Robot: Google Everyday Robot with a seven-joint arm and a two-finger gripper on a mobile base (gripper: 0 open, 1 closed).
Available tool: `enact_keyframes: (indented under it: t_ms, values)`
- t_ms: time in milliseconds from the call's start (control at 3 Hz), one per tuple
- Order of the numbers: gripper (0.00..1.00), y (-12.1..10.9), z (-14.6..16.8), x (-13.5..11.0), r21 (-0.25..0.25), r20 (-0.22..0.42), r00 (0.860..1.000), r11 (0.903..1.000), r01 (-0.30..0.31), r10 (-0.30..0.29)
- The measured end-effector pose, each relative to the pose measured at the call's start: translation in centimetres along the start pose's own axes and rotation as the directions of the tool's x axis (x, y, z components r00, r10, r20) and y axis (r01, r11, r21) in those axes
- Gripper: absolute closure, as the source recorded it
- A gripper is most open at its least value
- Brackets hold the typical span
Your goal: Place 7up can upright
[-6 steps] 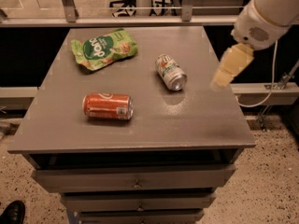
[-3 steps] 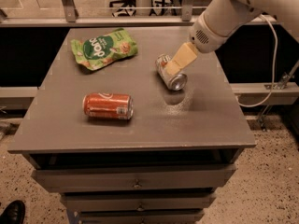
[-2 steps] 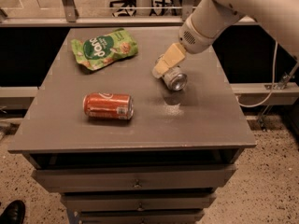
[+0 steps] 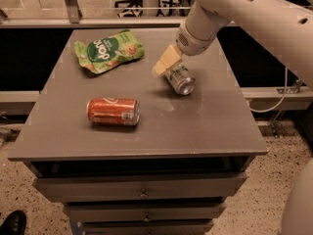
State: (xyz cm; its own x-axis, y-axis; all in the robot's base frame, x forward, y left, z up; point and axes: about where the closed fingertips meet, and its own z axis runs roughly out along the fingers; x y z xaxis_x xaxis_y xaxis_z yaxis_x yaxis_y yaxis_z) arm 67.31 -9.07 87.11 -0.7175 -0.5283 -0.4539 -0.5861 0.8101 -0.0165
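The 7up can point(image 4: 181, 80) is silver-white with green markings. It lies on its side right of the middle of the grey table point(image 4: 195, 131), its top end facing the front right. My gripper point(image 4: 166, 61) hangs from the white arm that comes in from the upper right. It is at the can's far left end, right over it or touching it; I cannot tell which. The can's far end is partly hidden behind the gripper.
An orange-red soda can point(image 4: 113, 111) lies on its side at the front left. A green snack bag point(image 4: 108, 50) lies at the back left. Drawers point(image 4: 142, 192) sit under the table. A railing and office chairs stand behind it.
My gripper has swung in from beyond the table's right edge, leftward and down, to the far end of the 7up can. The can, the orange-red can and the bag have not moved.
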Motion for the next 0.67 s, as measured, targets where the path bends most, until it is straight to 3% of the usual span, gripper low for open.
enact_keyframes:
  t_ms: [333,667]
  values:
    - [0.0,-1.42,1.02,0.6,0.038,-0.024,0.996,0.9958,-0.083,0.084]
    - [0.0,-2.32,1.55,0.91,0.079,-0.046,0.987,0.9858,-0.149,0.153]
